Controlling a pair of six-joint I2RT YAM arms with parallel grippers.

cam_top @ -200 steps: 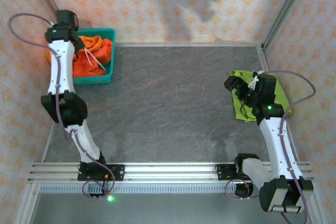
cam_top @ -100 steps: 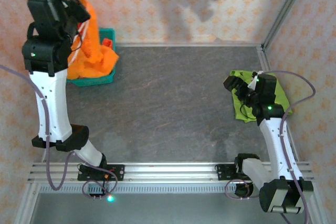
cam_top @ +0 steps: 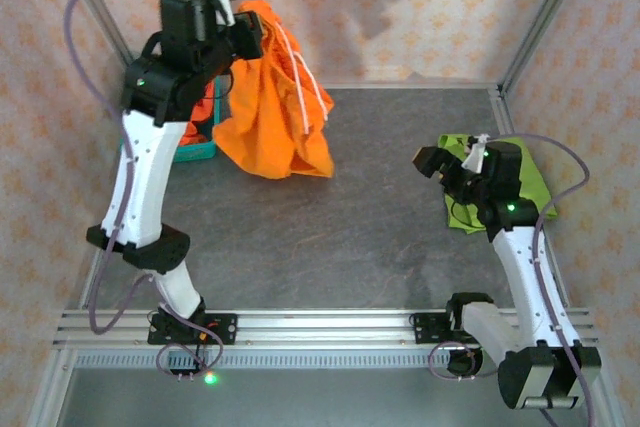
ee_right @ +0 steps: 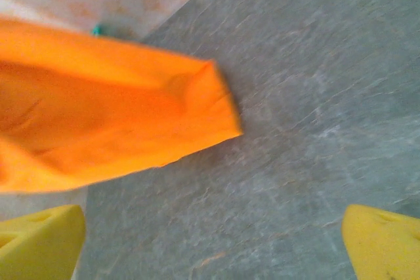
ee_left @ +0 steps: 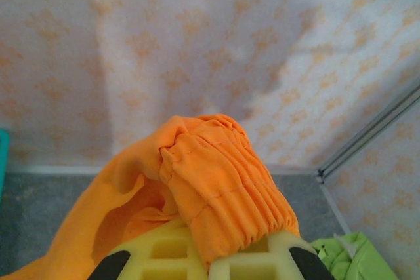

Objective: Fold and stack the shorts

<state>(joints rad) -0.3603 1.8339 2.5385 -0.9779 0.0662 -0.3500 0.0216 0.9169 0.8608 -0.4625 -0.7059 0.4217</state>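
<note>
My left gripper is raised high over the back left of the table, shut on the gathered waistband of orange shorts. The shorts hang down with white drawstrings trailing, their lower hem near the table. In the left wrist view the waistband of the orange shorts bunches between my yellow fingers. Lime green shorts lie folded at the right edge, partly under my right arm. My right gripper is open beside them, nothing between its fingers. The right wrist view looks across the table at the hanging orange shorts.
A teal mesh basket stands at the back left, mostly hidden behind my left arm and the hanging fabric. The grey table stretches between the arms. Metal frame posts and patterned walls enclose the space.
My left arm has lifted orange shorts out of the basket and swung them up and rightward over the table. My right gripper has shifted slightly left.
</note>
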